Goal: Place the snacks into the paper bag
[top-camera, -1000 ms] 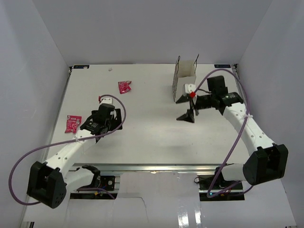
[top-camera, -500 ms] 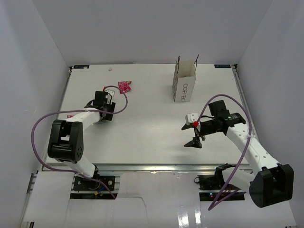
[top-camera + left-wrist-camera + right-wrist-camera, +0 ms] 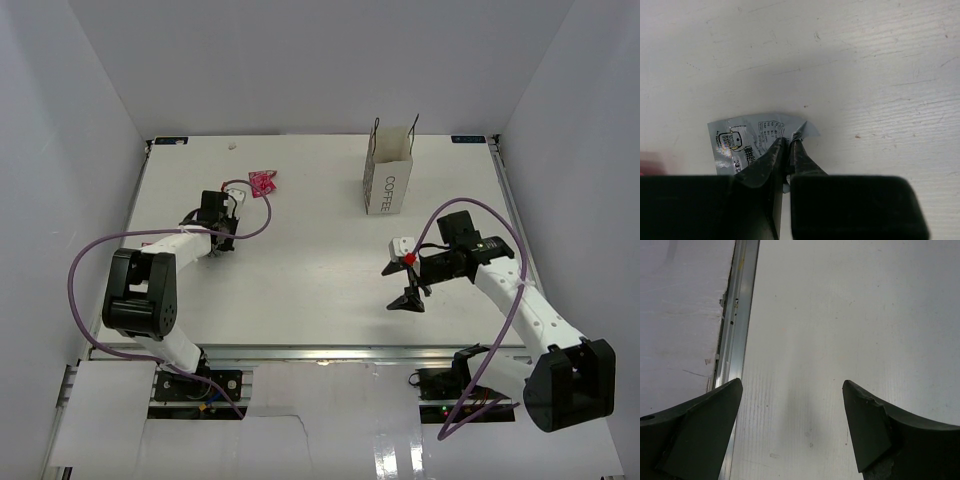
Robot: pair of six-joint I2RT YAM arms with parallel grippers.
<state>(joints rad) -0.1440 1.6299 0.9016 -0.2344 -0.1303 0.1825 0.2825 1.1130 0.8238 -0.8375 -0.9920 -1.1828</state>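
- The left gripper [image 3: 788, 144] has gone from wide open a second ago to pinched shut, and its arm has folded back over the left-rear part of the table [image 3: 300, 250].
- Its two dark fingers now meet on the near edge of a silver-backed wrapper [image 3: 742, 140], whose corner buckles up between the tips. I judge this to be a grasp just made, with the snack not yet lifted.
- The right gripper [image 3: 791, 385] has drawn back from beside the paper bag [image 3: 388, 185] to the near-right area of the table. Its jaws stand wide apart with nothing between them, over bare tabletop beside a metal rail [image 3: 740, 315].
- For the task, one snack seems ready to carry, and the bag stands well apart, across the table to the right.
- Another pink-red wrapper [image 3: 262, 182] lies near the left wrist, toward the back edge.
- The held wrapper is thin, crinkled foil, lying flat with its reflective back up. It shows small dark printing and a rainbow glint, and it creases easily under the fingers.
- The bag is stiff white paper, a boxy upright shape with an open top, thin dark loop handles and "COFFEE" printed down its front.
- The tabletop is matte white, faintly grained and scuffed with small specks.
- A pink blur sits at the left edge of the left wrist view; I cannot tell what it is.
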